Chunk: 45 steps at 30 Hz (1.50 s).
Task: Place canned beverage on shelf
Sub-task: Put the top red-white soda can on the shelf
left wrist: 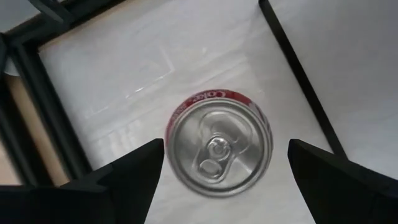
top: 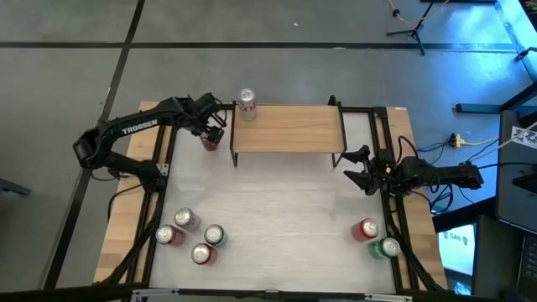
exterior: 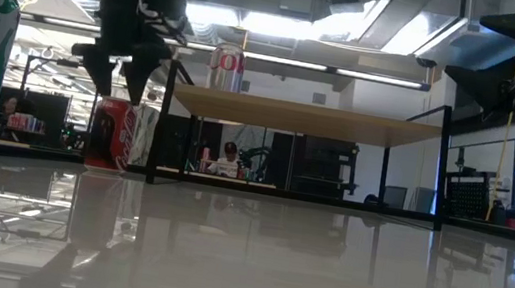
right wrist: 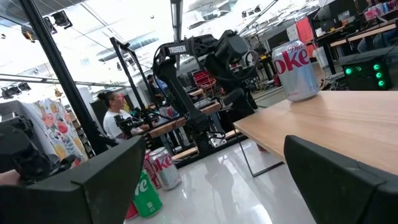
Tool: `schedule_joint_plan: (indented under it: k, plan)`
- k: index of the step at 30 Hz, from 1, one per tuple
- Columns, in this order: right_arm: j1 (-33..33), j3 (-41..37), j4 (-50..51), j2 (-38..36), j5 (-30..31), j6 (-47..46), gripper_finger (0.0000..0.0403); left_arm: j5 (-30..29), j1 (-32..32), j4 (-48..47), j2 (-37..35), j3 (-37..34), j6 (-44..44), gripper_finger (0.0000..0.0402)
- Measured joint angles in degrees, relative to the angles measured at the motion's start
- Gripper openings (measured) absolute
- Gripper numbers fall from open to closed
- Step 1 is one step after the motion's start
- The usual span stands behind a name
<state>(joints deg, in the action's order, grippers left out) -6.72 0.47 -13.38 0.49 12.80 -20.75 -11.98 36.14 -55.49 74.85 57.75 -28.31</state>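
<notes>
Under the matt black left gripper [left wrist: 221, 180] stands a shiny metal can [left wrist: 219, 144]; the desk [top: 277, 210] is glossy white, the shelf [top: 287, 128] pale smooth wood.

1. White table [top: 277, 210], wooden strips along both sides.
2. Grey floor [top: 67, 67] around it, crossed by dark lines.
3. Tripod legs [top: 411, 32] on the floor beyond the far edge.
4. Yellow cable [top: 478, 143] on the floor at the right.
5. Person [exterior: 228, 160] seated far back in the room.
6. Ceiling strip lights [exterior: 378, 77] overhead.
</notes>
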Motion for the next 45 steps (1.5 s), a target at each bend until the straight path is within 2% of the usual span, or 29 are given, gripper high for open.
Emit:
schedule_joint_plan:
  k: [6,13,24,30,40,45]
  plan:
    - [-0.01,0.00,0.02,0.00,-0.02,0.00,0.0381,-0.31,0.07,5.39,0.00,-3.83,-2.68,0.0331]
    - [0.00,0.00,0.04,0.00,0.00,0.00,0.0381,0.06,0.00,6.83,0.00,-6.68,-2.70,0.0331]
    - [-0.01,0.00,0.09,0.00,-0.01,0.00,0.0381,-2.11,-0.22,12.31,0.02,-6.99,-1.18,0.0331]
    - [-0.01,0.00,0.35,0.02,-0.02,0.01,0.0381,-2.28,-0.22,12.12,0.02,-6.99,-3.58,0.0331]
    - [-0.02,0.00,0.35,0.02,-0.02,0.02,0.0381,-2.25,-0.34,12.05,0.00,-6.97,-5.69,0.0288]
    - [-0.01,0.00,0.32,0.02,-0.02,0.01,0.0381,-2.23,-0.86,12.05,0.00,-6.97,-5.67,0.0281]
